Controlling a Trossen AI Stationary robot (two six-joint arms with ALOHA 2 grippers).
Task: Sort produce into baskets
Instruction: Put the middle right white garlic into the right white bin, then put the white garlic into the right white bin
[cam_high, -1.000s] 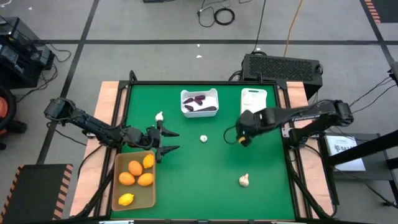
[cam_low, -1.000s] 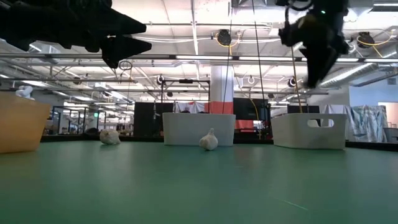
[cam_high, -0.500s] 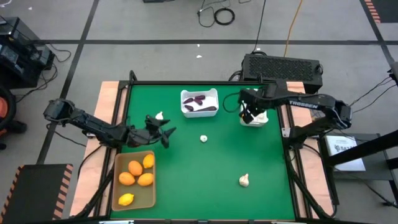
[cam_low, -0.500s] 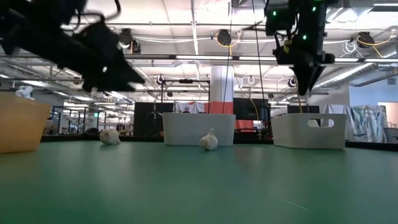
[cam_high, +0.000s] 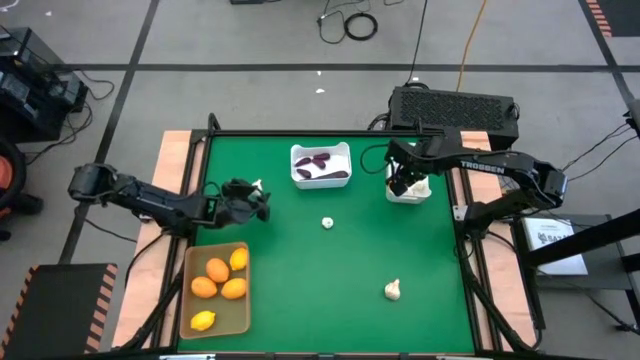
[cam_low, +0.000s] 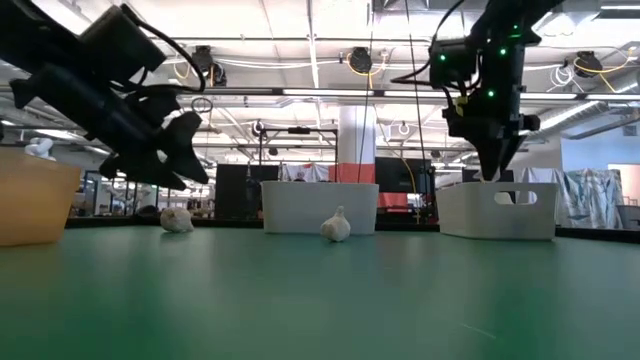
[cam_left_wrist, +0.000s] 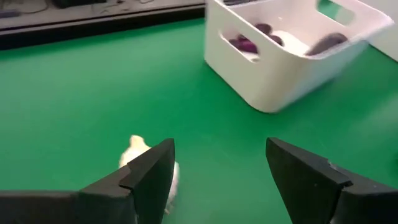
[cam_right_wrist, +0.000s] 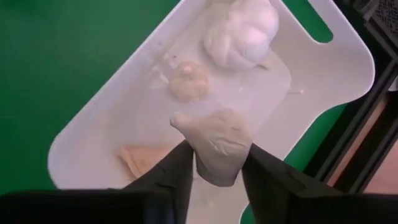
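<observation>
My right gripper (cam_high: 403, 183) hangs over the narrower white bin (cam_right_wrist: 323, 68) at the far right, opening around a white garlic bulb (cam_right_wrist: 217, 143). Another garlic bulb (cam_right_wrist: 242, 31) lies in that bin. My left gripper (cam_left_wrist: 221, 162) stands open, tipped down at the table's left. A garlic bulb (cam_left_wrist: 140, 155) lies on the mat just beyond its one finger, outside the gap. Two more bulbs (cam_high: 327, 223) (cam_high: 393, 290) lie on the green mat. The squarish white bin (cam_high: 321, 165) holds purple pieces. The tan tray (cam_high: 217, 288) holds orange and yellow fruits. My right gripper is opening to let go of the garlic bulb between the two fingers. The fingers come from above and point steeply down. The bulb is lifted clear above the bin's floor, its pointed tip (cam_right_wrist: 177, 118) turned sideways.
The squarish bin (cam_left_wrist: 292, 50) stands a little beyond my left gripper, toward the table's far side. Bare green mat (cam_high: 330, 270) spreads across the table's middle and near side. A black box (cam_high: 455, 105) sits behind the far edge.
My right gripper has carried the garlic bulb from the mat's middle toward the far right and now hangs over the narrower bin, a little lower. My left gripper has moved from the tray's far edge toward the far side, rolled about and tipped down beside the left garlic bulb.
</observation>
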